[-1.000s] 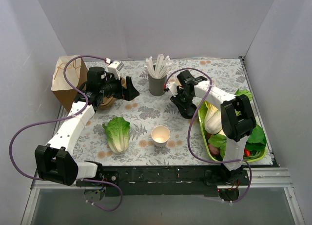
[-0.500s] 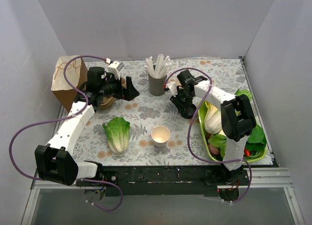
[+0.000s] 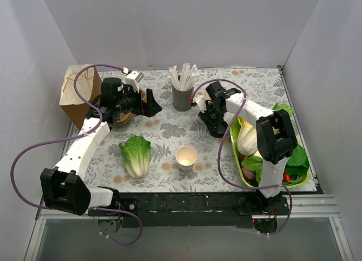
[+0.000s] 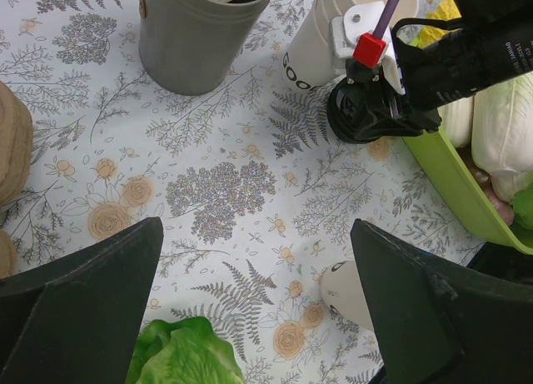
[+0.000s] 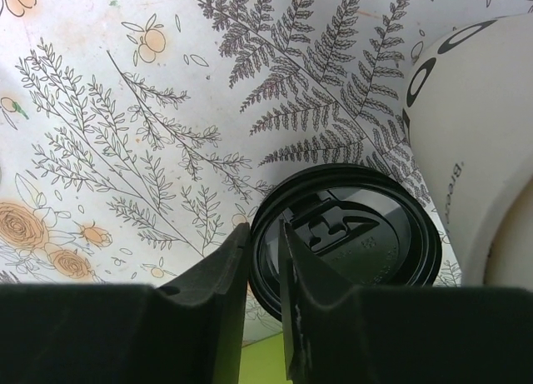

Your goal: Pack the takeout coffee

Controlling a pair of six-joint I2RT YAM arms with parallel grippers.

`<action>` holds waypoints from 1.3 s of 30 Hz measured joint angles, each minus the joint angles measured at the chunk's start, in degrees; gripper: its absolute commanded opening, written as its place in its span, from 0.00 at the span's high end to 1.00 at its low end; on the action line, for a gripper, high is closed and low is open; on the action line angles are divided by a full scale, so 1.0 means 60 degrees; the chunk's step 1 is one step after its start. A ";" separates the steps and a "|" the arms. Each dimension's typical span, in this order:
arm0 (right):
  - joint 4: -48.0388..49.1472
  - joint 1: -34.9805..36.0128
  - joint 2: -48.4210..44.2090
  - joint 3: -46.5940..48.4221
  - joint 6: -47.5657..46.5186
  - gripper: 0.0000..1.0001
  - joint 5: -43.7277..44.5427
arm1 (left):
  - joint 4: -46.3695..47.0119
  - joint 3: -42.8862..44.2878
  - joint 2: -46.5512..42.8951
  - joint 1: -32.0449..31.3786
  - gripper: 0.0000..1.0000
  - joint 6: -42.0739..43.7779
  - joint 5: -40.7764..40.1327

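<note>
The round black plastic lid (image 5: 350, 234) lay flat on the floral-patterned table (image 3: 164, 131) beside the stacked cream paper cups (image 5: 475, 109), apparently stock for capping. The small cream-white paper cup (image 3: 186, 157) stood lidless near the front edge, well apart. The right claw (image 5: 263, 242) was narrow, pinching the lid's rim with one finger inside and one outside. The left claw (image 4: 256, 234) hung wide, holding nothing.

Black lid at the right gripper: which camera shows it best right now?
Right wrist. The black lid fills mid-frame, moulded top sharp, with the right gripper pinching its rim. Left wrist shows it only partly, under that gripper, beside the cup stack. From top external it is partly hidden beneath the right gripper's fingers.
</note>
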 measured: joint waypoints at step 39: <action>-0.1555 -0.0102 -0.1282 0.0579 -0.0466 0.53 -0.0605 | -0.0004 -0.0062 0.0000 0.0000 0.02 0.0219 0.0375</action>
